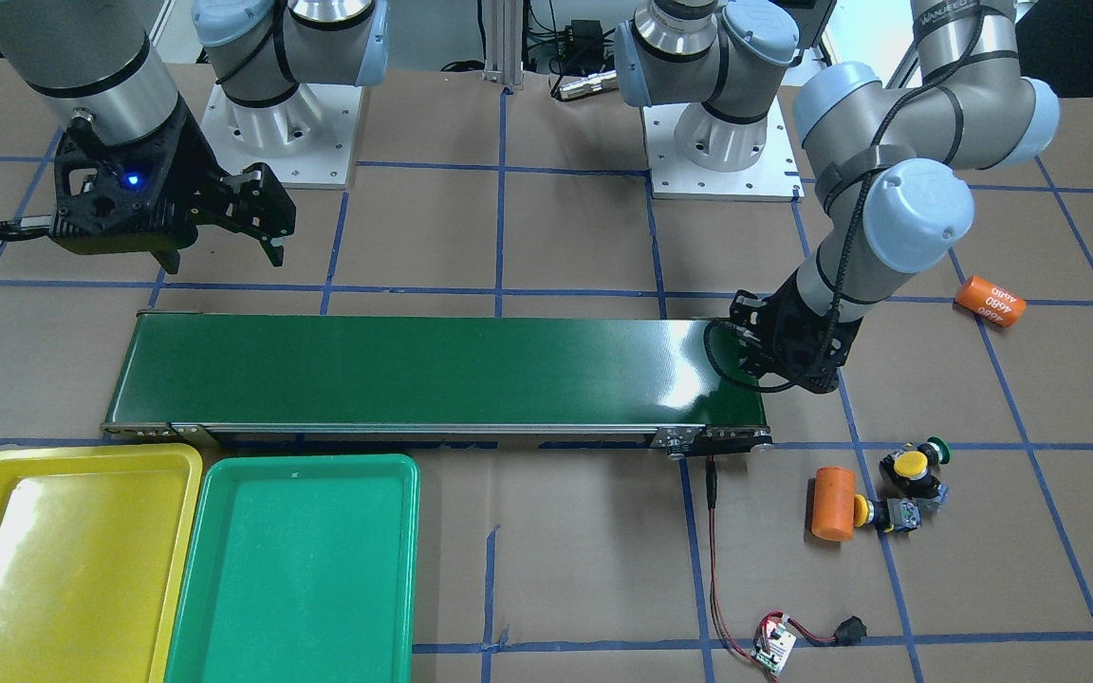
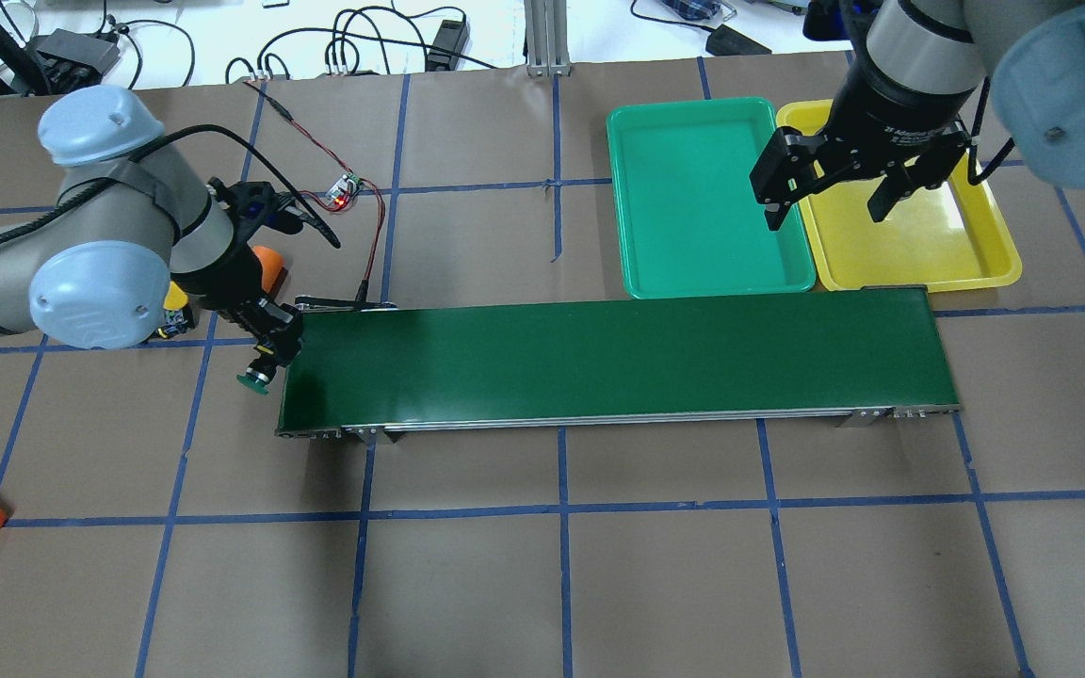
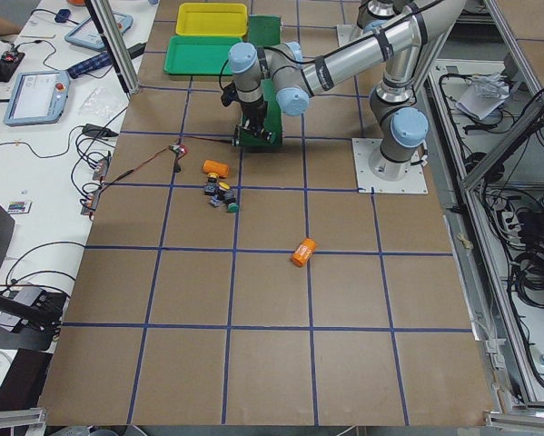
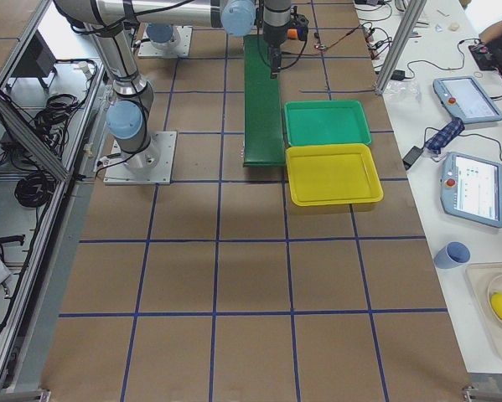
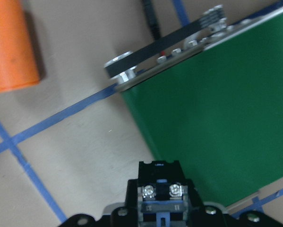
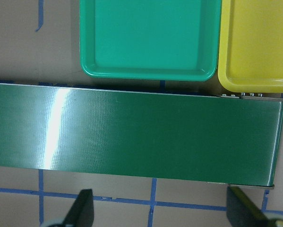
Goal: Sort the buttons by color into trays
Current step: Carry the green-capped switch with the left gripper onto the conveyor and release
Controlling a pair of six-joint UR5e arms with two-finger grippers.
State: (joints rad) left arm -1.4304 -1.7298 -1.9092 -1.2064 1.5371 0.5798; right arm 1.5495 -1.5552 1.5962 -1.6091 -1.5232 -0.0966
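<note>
My left gripper (image 2: 265, 363) is shut on a green-capped button (image 2: 253, 379), held over the paper just off the end of the conveyor belt. The button's black block body (image 5: 162, 190) shows between the fingers in the left wrist view. Three more buttons lie in a cluster: a yellow one (image 1: 910, 465), a green one (image 1: 937, 451) and a yellow one on its side (image 1: 874, 512). My right gripper (image 2: 826, 215) is open and empty, above the conveyor belt near the trays. Both trays hold nothing.
The long dark-green conveyor belt (image 2: 608, 358) runs across the middle. An orange cylinder (image 1: 832, 503) lies next to the buttons, and another marked 4680 (image 1: 990, 302) lies farther off. A small circuit board (image 1: 774, 650) with red wires lies near the belt's end.
</note>
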